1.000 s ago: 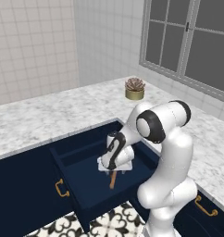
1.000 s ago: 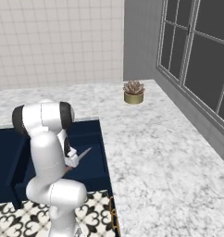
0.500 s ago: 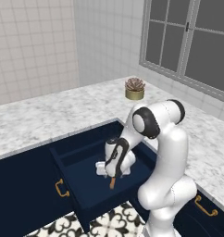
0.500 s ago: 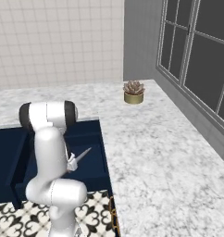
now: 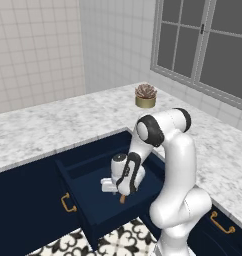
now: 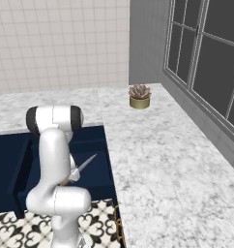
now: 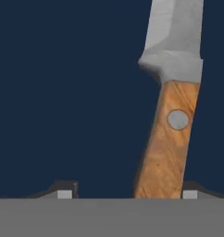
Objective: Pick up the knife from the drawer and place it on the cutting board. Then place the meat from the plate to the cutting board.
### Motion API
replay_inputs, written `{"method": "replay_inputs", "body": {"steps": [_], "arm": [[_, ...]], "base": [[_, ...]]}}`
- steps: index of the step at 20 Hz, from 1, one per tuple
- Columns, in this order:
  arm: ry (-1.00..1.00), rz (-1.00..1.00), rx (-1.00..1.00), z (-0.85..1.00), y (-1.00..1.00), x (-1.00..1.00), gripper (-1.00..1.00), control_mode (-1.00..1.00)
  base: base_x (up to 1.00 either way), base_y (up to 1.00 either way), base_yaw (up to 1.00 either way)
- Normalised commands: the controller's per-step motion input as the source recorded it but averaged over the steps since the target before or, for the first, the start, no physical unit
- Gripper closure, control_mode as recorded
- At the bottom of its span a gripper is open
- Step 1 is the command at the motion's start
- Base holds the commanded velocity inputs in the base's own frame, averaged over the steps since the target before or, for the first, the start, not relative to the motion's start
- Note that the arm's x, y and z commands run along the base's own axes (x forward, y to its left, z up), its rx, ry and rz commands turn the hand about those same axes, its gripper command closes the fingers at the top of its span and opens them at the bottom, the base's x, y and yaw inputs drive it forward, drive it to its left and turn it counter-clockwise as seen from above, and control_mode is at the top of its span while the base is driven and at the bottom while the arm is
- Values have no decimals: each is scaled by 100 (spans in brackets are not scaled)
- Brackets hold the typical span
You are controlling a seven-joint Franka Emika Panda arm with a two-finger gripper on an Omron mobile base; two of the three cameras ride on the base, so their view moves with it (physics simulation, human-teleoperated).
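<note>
Reaching into the drawer (image 5: 88, 200), pincer (image 7: 125, 192) is spread wide with nothing held; the knife (image 7: 171, 115) lies on the drawer floor, handle against the right fingertip (image 7: 190, 192), off-centre. I'd shift sideways to centre the handle, then close. Counter (image 6: 172, 160) further right carries only a succulent planter (image 6: 139, 97); nothing blocks a straight lift.

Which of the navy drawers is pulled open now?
The wide drawer under the arm: it juts out from the counter, dark inside exposed, knife in it. The drawer at right is shut.
</note>
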Motion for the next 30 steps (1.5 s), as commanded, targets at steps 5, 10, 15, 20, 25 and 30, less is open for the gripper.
{"method": "replay_inputs", "body": {"steps": [5,10,15,20,25,30], "arm": [[0,0,0,-3,0,1,100,-100],[-2,-3,0,5,5,-13,100,-100],[-4,-11,0,84,71,-29,100,-100],[-7,-12,0,100,62,-46,100,-100],[-31,-11,0,100,7,-14,100,-100],[-23,-10,0,100,8,-1,100,-100]], "base": [[0,0,0],[0,0,0],[0,0,0],[0,0,0],[0,0,0],[0,0,0]]}}
